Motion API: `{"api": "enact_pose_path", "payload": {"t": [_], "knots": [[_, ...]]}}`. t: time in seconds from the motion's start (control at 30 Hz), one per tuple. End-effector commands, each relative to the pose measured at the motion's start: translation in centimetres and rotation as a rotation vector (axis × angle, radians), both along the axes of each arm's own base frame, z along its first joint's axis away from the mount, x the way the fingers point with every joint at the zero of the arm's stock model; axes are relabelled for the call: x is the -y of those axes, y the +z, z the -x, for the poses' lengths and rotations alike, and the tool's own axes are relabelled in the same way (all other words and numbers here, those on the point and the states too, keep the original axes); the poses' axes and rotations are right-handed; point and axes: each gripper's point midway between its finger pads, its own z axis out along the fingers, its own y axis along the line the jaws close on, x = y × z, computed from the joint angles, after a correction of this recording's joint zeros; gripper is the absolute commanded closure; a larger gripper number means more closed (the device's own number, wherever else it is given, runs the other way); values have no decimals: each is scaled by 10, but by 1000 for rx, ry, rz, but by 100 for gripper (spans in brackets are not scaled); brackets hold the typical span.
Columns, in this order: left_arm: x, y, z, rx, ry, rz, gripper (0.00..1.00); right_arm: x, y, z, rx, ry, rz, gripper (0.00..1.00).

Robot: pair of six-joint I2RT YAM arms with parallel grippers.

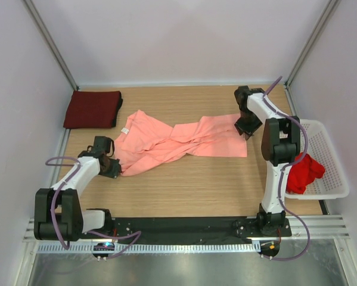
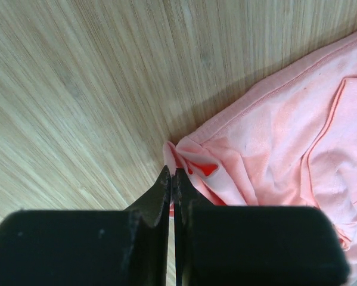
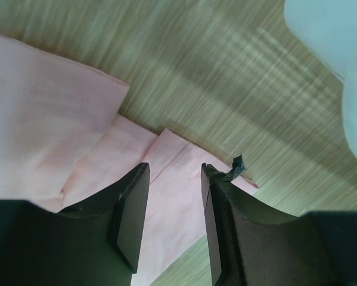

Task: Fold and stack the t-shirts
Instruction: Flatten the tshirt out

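Observation:
The salmon-pink t-shirt (image 1: 178,142) lies twisted and stretched across the middle of the table. My left gripper (image 1: 114,168) is shut on its lower-left corner; the left wrist view shows the pinched cloth (image 2: 255,149) right at my closed jaws (image 2: 173,176). My right gripper (image 1: 248,128) is open above the shirt's right hem corner (image 3: 172,196), which lies flat between the fingers. The dark maroon t-shirt (image 1: 93,109) sits folded at the back left. The bright red t-shirt (image 1: 303,171) lies crumpled in the basket.
A white perforated basket (image 1: 330,158) stands off the table's right edge; part of my right arm shows at the top right of the right wrist view (image 3: 339,53). Bare wooden tabletop (image 1: 196,185) lies in front of the pink shirt. Walls enclose the table.

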Motion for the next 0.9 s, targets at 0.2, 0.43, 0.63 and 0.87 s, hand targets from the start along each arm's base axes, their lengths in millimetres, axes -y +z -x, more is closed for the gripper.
{"api": "enact_pose_path", "payload": {"t": [0.2,0.43,0.63,0.87], "knots": [[-1,3,-11,25,-23,-3,100,19,1,1,9,-131,98,53],[1,0,-11,15,-32,7,100,16,-6,-8,25,-144,79,55],[1,-1,-9,11,-33,5,100,15,-6,-15,35,-160,76,55],[0,-1,-9,10,-33,-1,100,16,-17,-11,5,-169,75,55]]}}
